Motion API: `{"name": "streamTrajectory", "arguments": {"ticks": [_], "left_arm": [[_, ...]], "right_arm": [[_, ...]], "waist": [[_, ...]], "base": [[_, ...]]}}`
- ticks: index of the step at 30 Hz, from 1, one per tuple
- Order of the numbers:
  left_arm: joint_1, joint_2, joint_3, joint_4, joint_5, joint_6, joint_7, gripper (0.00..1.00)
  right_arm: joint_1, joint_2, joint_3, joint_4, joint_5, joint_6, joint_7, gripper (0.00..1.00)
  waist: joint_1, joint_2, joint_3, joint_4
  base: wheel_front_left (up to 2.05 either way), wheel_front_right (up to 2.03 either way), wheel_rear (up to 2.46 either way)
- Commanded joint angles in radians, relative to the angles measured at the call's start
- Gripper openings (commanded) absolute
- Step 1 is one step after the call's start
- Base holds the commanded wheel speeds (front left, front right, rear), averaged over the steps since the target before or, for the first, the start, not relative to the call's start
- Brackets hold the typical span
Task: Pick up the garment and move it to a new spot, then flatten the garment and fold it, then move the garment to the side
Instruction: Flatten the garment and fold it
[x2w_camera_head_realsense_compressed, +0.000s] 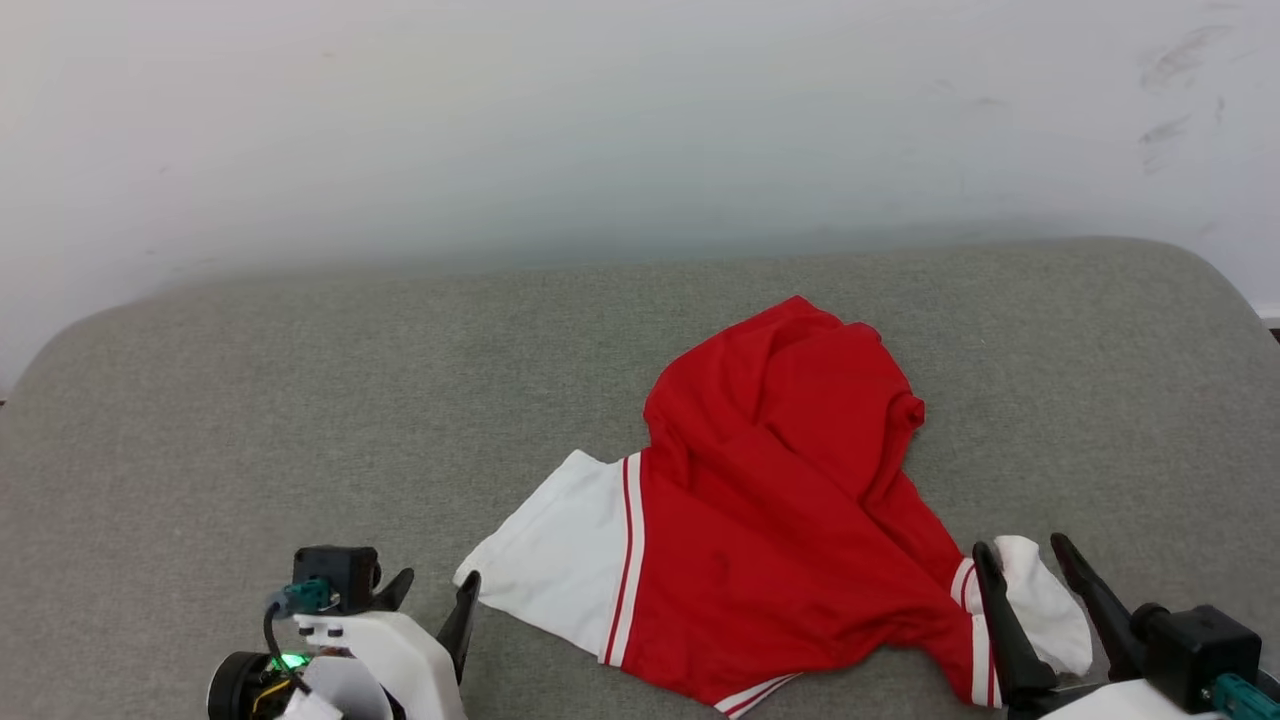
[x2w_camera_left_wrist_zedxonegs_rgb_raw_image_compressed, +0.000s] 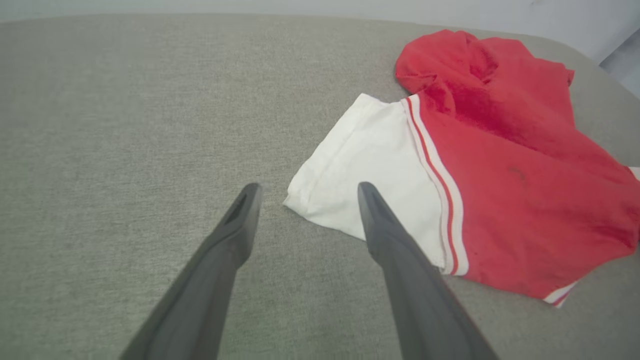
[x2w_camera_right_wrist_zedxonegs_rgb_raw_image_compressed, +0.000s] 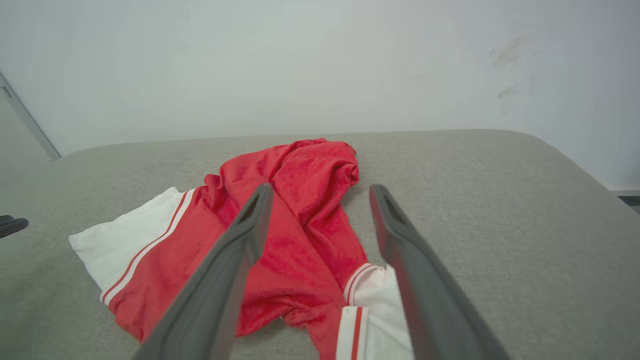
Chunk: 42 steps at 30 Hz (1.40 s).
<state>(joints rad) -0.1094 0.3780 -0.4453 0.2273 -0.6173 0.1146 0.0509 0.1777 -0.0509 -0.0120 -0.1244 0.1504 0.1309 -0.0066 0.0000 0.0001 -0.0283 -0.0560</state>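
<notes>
Left claw spread wide, empty, beside one white sleeve, right claw spread wide, empty, over the other, crumpled red garment right of centre on grey woven round-cornered surface, open room to its left

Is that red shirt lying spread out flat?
No: the garment lies bunched on the grey padded surface, its red body heaped in folds and one white sleeve crumpled.

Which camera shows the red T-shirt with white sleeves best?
The head view: the crumpled red jersey T-shirt with white sleeves lies nearly whole on the grey fabric cushion. The left wrist view crops it at the frame edge; in the right wrist view, dark fingers cross it.
</notes>
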Motion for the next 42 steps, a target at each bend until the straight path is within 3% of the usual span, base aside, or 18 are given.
{"name": "streamTrajectory", "arguments": {"ticks": [1, 6, 14, 22, 23, 24, 25, 34, 42], "left_arm": [[-0.023, 0.01, -0.005, 0.013, -0.02, -0.01, 0.052, 1.0], [-0.077, 0.039, -0.019, 0.052, -0.069, -0.026, 0.229, 1.0], [-0.179, 0.059, -0.038, 0.116, -0.102, -0.061, 0.379, 1.0], [-0.201, 0.025, -0.13, 0.225, -0.146, -0.127, 0.581, 1.0], [-0.2, 0.013, -0.144, 0.24, -0.15, -0.136, 0.598, 0.46], [-0.202, 0.008, -0.15, 0.246, -0.148, -0.14, 0.601, 0.05], [-0.203, 0.003, -0.15, 0.248, -0.148, -0.143, 0.589, 0.0], [-0.199, 0.022, -0.092, 0.214, -0.11, -0.093, 0.412, 0.0], [-0.145, 0.051, -0.048, 0.077, -0.087, -0.027, 0.305, 0.0]], "right_arm": [[0.016, 0.001, 0.006, -0.012, 0.011, -0.001, 0.008, 1.0], [0.005, 0.001, 0.016, -0.023, 0.036, 0.0, 0.022, 1.0], [-0.045, 0.001, 0.029, -0.015, 0.06, 0.0, 0.006, 1.0], [-0.077, 0.001, 0.019, 0.03, 0.078, 0.0, -0.011, 1.0], [-0.079, 0.001, 0.016, 0.043, 0.083, 0.0, -0.009, 1.0], [-0.081, 0.001, 0.016, 0.046, 0.085, 0.0, -0.008, 1.0], [-0.083, 0.001, 0.013, 0.052, 0.087, 0.0, -0.005, 1.0], [-0.084, 0.001, -0.081, 0.117, 0.126, 0.0, 0.067, 1.0], [-0.096, -0.092, -0.186, 0.242, 0.166, 0.0, 0.321, 1.0]], "waist": [[0.0, -0.0001, 0.009, -0.014], [0.0, -0.0001, 0.038, -0.045], [0.0, -0.0001, 0.135, -0.081], [0.0, -0.0001, 0.175, -0.095], [0.0, -0.0001, 0.177, -0.095], [0.0, -0.0001, 0.177, -0.094], [0.0, -0.0001, 0.174, -0.094], [0.0, -0.0001, 0.139, -0.072], [0.0, -0.0001, 0.111, -0.038]], "base": [[0.0, 0.0, 0.0], [0.0, 0.0, 0.0], [0.0, 0.0, 0.0], [0.0, 0.0, 0.0], [0.0, 0.0, 0.0], [0.0, 0.0, 0.0], [0.0, 0.0, 0.0], [0.0, 0.0, 0.0], [0.0, 0.0, 0.0]]}}
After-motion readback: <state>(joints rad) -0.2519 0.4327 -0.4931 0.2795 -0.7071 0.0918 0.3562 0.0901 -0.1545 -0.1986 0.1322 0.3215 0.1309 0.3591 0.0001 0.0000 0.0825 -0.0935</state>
